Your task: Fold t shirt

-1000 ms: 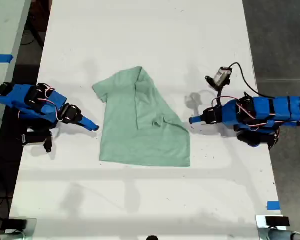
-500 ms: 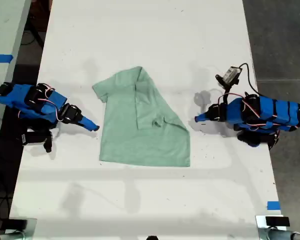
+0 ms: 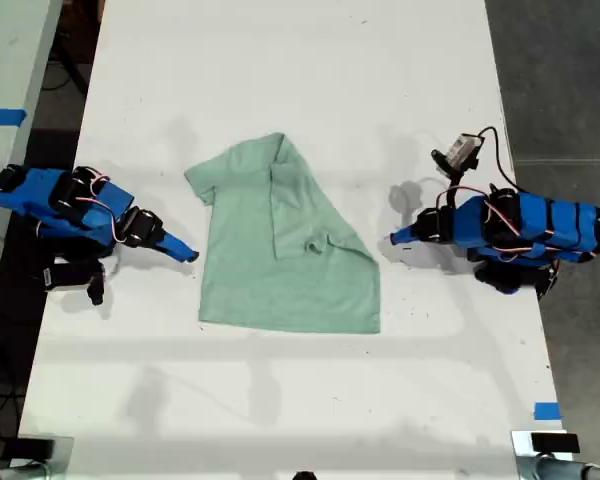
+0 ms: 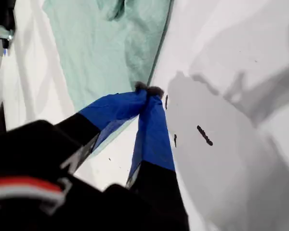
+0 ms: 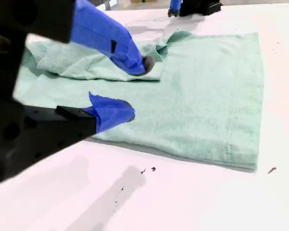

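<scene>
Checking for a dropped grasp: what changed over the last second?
My first claw backed away from the t shirt edge toward the exterior view's right, then settled; it is shut and holds nothing. Nothing was grasped or released. The half-folded t shirt and my open second claw stayed put.

Nothing here carries writing I can read. No label, brand, number or sign shows in any view
</scene>
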